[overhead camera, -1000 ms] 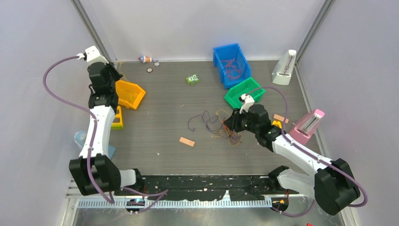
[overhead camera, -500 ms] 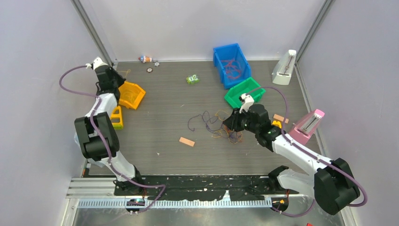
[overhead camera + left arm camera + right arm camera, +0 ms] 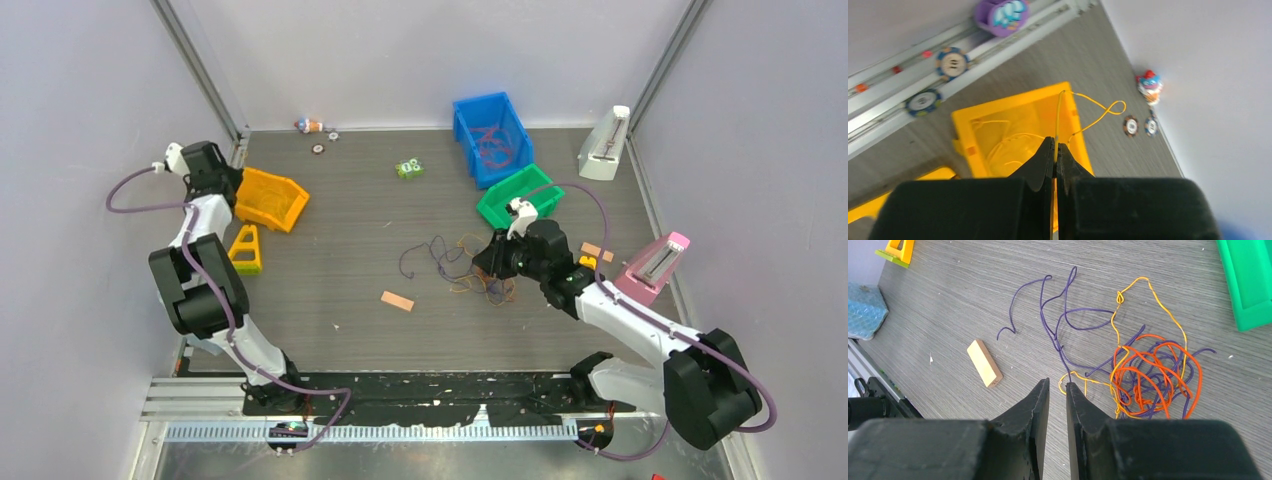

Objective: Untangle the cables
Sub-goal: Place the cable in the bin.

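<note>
Out in the middle of the table [image 3: 330,210] lie the cables [image 3: 1153,375], a loose knot of orange, purple and yellow strands with purple tails trailing off to one side. The right pincer [image 3: 1058,385] hangs just over the edge of the knot, its jaws a narrow gap apart. One purple and one yellow end run up to that gap, and I cannot tell whether either is touched. A small wooden block [image 3: 984,363] lies near the tails, apart from them, and the green bin [image 3: 1248,280] sits close behind the knot. Only the overhead view shows the blue bin [image 3: 490,135] further back with red wire inside, and two metronomes, one white [image 3: 605,145] and one pink [image 3: 655,265], along the right side. Far to the left, the left pincer [image 3: 1056,144] is clamped tight on a single yellow strand [image 3: 1057,117] that loops out over the rim of the yellow bin [image 3: 968,125]. More yellow wire lies inside that bin, as only the left wrist view shows. That view also picks out two poker chips [image 3: 1131,126] on the table by the wall, a small toy figure [image 3: 1148,85] beside them, and two more chips [image 3: 953,62] on the rail. That makes three bins, two metronomes and two blocks.
</note>
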`<state>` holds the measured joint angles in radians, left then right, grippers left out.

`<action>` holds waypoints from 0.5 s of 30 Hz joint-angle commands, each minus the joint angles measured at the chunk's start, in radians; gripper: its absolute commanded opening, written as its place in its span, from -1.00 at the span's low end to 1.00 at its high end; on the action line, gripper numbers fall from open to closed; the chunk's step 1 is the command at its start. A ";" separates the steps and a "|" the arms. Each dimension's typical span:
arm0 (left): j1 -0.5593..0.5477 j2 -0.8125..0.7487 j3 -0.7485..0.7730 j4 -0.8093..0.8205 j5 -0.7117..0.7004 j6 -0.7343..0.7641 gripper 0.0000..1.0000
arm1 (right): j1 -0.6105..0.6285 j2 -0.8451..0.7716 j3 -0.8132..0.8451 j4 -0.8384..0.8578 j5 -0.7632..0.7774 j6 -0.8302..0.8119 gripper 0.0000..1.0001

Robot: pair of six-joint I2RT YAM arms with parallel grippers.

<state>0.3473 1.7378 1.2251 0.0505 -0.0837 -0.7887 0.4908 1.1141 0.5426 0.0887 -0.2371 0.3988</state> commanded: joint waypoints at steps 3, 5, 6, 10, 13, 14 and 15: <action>0.008 0.044 0.151 -0.313 -0.184 -0.102 -1.00 | 0.000 0.002 0.051 0.042 -0.009 0.003 -0.51; 0.007 0.069 0.177 -0.358 -0.177 -0.096 -1.00 | 0.000 0.004 0.051 0.044 -0.011 0.007 -0.51; 0.006 0.076 0.186 -0.374 -0.165 -0.088 -1.00 | -0.001 0.007 0.051 0.045 -0.012 0.011 -0.51; -0.003 0.095 0.177 -0.387 -0.159 -0.078 -1.00 | 0.000 0.014 0.060 0.030 -0.010 0.015 -0.49; -0.004 0.108 0.181 -0.386 -0.155 -0.064 -0.90 | 0.001 0.034 0.094 -0.011 -0.011 -0.005 -0.41; -0.004 0.108 0.182 -0.384 -0.153 -0.061 -0.82 | 0.002 0.038 0.117 -0.037 -0.008 -0.020 -0.32; -0.004 0.108 0.186 -0.380 -0.146 -0.054 -0.72 | 0.005 0.046 0.129 -0.051 -0.003 -0.028 -0.27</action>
<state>0.3473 1.8446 1.3811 -0.3180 -0.2173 -0.8585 0.4908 1.1416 0.5766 0.0708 -0.2386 0.4007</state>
